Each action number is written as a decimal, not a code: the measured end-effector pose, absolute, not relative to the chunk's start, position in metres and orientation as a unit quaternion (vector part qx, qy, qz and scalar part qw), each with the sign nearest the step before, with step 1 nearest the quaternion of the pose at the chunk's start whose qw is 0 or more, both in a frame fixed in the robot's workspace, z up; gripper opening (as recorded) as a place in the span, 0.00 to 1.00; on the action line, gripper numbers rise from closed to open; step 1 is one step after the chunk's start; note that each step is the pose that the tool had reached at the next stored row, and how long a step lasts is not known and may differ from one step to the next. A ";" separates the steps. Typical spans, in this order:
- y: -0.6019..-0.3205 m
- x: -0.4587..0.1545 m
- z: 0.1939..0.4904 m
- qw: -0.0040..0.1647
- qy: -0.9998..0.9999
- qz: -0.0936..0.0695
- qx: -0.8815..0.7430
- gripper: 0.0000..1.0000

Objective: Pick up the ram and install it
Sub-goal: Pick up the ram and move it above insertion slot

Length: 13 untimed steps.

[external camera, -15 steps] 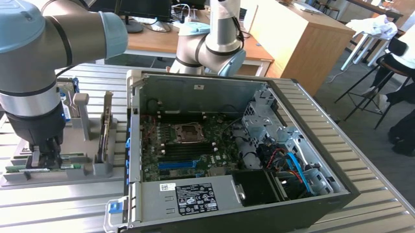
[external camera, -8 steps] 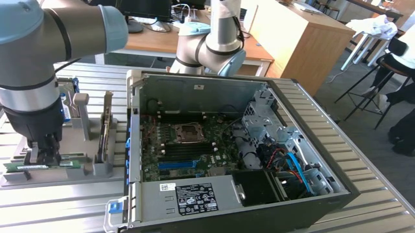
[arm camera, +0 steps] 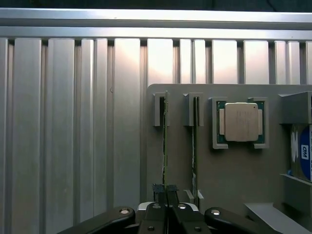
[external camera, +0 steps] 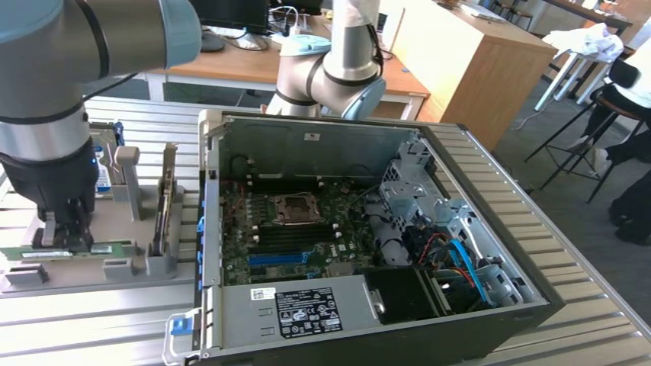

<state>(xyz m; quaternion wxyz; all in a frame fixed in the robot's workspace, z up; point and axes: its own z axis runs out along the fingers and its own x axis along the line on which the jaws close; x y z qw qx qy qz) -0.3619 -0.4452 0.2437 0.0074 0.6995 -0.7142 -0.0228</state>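
The ram (arm camera: 165, 146) is a thin green stick held on edge above its slot in the grey holder tray (arm camera: 229, 185). My gripper (arm camera: 165, 191) is shut on its middle, one black fingertip pressed to each side. In the exterior view the gripper (external camera: 63, 235) stands over the same ram (external camera: 102, 248) at that view's left, lifted clear of the holder tray (external camera: 61, 278). A second ram stick (arm camera: 194, 146) stands parallel in the neighbouring slot and is untouched. The open computer case (external camera: 447, 335) lies to the exterior view's right, its motherboard slots (external camera: 290, 245) facing up.
A square silver processor chip (arm camera: 241, 122) rests in a pocket of the holder beside the sticks. The arm's links (external camera: 336, 72) rise behind the case. Ribbed aluminium table (arm camera: 73, 146) surrounds the holder. A seated person (external camera: 630, 137) is at the exterior view's far right.
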 end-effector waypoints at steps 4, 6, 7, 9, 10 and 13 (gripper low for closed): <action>-0.445 -0.362 0.254 0.008 -0.714 -0.023 0.700 0.12; -0.445 -0.362 0.259 0.008 -0.714 -0.023 0.700 0.12; -0.445 -0.361 0.261 0.008 -0.714 -0.023 0.700 0.12; -0.445 -0.361 0.266 0.008 -0.714 -0.023 0.700 0.12; -0.445 -0.361 0.269 0.008 -0.714 -0.023 0.700 0.12; -0.445 -0.361 0.278 0.008 -0.714 -0.023 0.700 0.12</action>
